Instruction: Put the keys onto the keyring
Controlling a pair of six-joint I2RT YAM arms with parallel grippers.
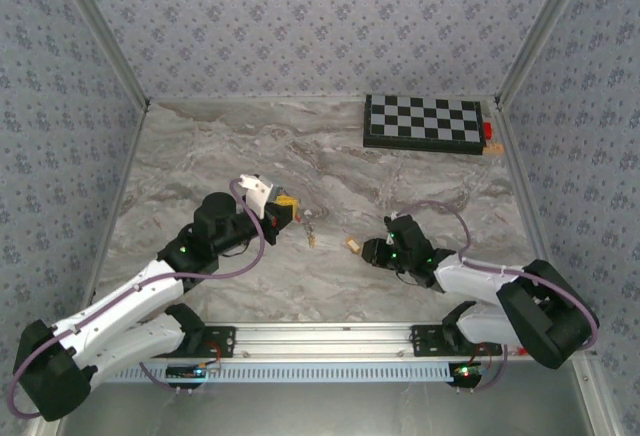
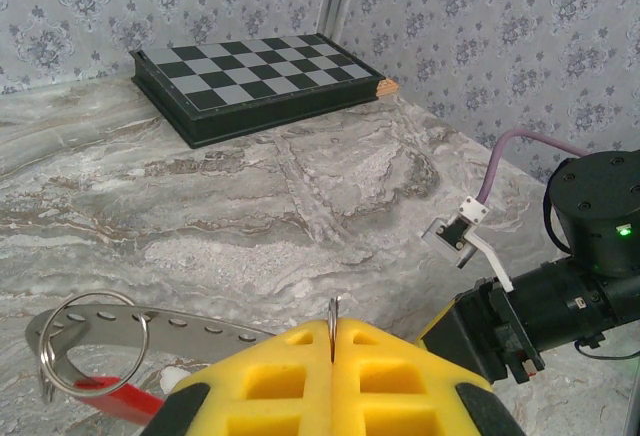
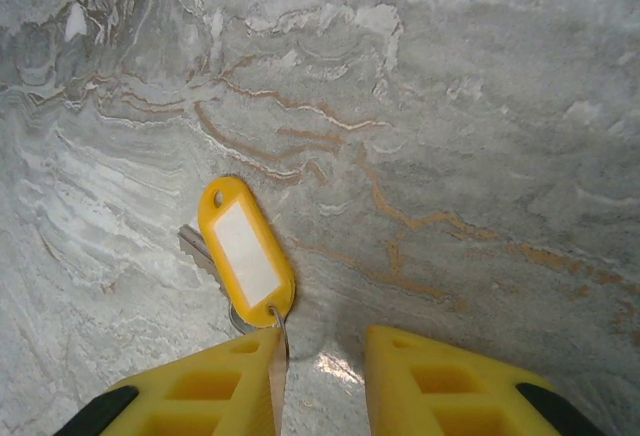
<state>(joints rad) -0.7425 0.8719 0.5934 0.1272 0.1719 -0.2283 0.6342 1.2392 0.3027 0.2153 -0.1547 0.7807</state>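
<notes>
Left fingers (image 2: 390, 366): clenched flat together at the bottom centre of the left wrist view, with a thin metal loop pinched edge-on in the seam between them.
Keyring (image 2: 146, 336): a round grey ring at the lower left of that view, with a holed metal strip across it and a red part below. I judge it to be one piece with the pinched loop, so the left arm holds it up off the desk (image 3: 450, 106).
Right fingers (image 3: 430, 376): released, with a clear gap and nothing between them, at the bottom edge of the right wrist view.
Yellow key (image 3: 245, 256): flat on the desk, up and to the left of the gap. Its metal blade pokes out from under the tag on the left.
Long axis: the tag runs from upper left to lower right, and its small ring end touches the inner edge of the left-hand finger in that frame.
Offset: the gap sits to the right of the tag, so a closing pinch would probably miss it unless the fingers shift left first.
Second key (image 1: 312, 239): near the middle of the overhead view, between the two arms and closer to the left fingers.
Nearer arm: the right arm, whose fingers are just beside the yellow key (image 1: 353, 246).
</notes>
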